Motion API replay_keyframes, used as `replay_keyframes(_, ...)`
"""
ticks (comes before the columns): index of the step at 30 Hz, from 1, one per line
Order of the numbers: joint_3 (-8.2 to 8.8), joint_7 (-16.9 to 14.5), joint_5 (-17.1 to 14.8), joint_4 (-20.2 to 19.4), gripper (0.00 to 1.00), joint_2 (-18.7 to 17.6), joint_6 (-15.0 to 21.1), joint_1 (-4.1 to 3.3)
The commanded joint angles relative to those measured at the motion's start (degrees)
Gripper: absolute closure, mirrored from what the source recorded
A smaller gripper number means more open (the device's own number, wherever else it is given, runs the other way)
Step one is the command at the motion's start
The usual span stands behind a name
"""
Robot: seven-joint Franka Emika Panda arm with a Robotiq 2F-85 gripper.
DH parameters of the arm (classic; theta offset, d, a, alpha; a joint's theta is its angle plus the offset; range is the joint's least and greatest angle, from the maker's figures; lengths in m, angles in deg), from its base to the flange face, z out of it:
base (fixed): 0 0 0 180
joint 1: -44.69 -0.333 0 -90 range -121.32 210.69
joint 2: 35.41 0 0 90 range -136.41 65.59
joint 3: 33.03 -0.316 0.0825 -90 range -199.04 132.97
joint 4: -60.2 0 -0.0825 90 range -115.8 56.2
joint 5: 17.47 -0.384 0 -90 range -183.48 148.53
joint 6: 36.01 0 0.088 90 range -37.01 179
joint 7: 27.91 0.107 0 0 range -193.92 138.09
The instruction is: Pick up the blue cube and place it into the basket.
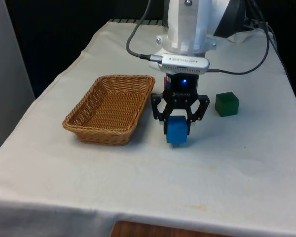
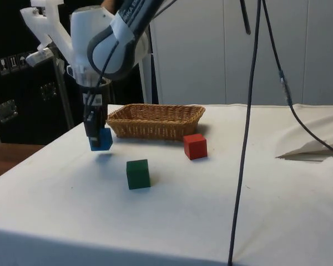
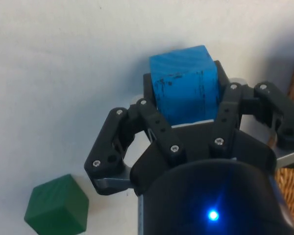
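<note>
1. Blue cube (image 1: 176, 130) sits clamped between the two black fingers of the gripper (image 1: 179, 129); the jaws are closed to the cube's width and hold nothing else. In the side view the cube (image 2: 101, 139) hangs clear of the white cloth (image 1: 222, 168), with its shadow on the cloth below it, so I judge it lifted, not resting.

2. Basket (image 1: 110, 107), a shallow wicker tray, lies at about nine o'clock from the cube in the front view, just beside the gripper but not touching it.

3. Step in hand, as I judge it: carry the cube across to the basket. To do it well, raise the cube above the basket's near rim (image 1: 144, 111) before moving sideways, since at its present height the cube looks level with the wicker wall and could knock it.

4. Centre the cube over the basket floor, lower it, then part the fingers; a drop from high up may bounce on the weave.

5. Green cube (image 1: 227, 103) stands at roughly two o'clock from the gripper in the front view, well off the path. Red cube (image 2: 195, 146) rests on the cloth close to the basket's wall in the side view.

6. Cloth looks flat around the basket, with folds at the far side in the side view. Cables (image 2: 248, 116) hang in front of the side camera.
</note>
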Motion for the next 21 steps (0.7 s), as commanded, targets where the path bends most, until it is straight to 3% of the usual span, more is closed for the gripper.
replay_keyframes(1,0.52,0.46,0.52,0.0,0.99,0.63,-0.97,-0.4)
replay_keyframes(2,0.0,0.0,0.0,0.0,0.99,0.29,-0.4,0.0)
replay_keyframes(3,0.52,0.4,0.52,0.06,0.99,0.92,-1.32,-0.4)
replay_keyframes(9,0.4,0.29,1.09,0.46,0.99,3.04,-4.13,-0.34)
replay_keyframes(10,0.06,0.0,0.74,0.46,0.99,2.69,-3.55,0.0)
replay_keyframes(11,0.4,0.29,1.15,0.52,0.99,3.32,-4.53,-0.29)
replay_keyframes(17,0.34,0.23,1.43,0.57,0.99,4.98,-6.47,-0.29)
replay_keyframes(18,0.06,0.0,1.09,0.57,0.99,4.64,-5.84,0.0)
replay_keyframes(21,0.34,0.06,1.49,0.69,0.99,6.25,-7.85,-0.23)
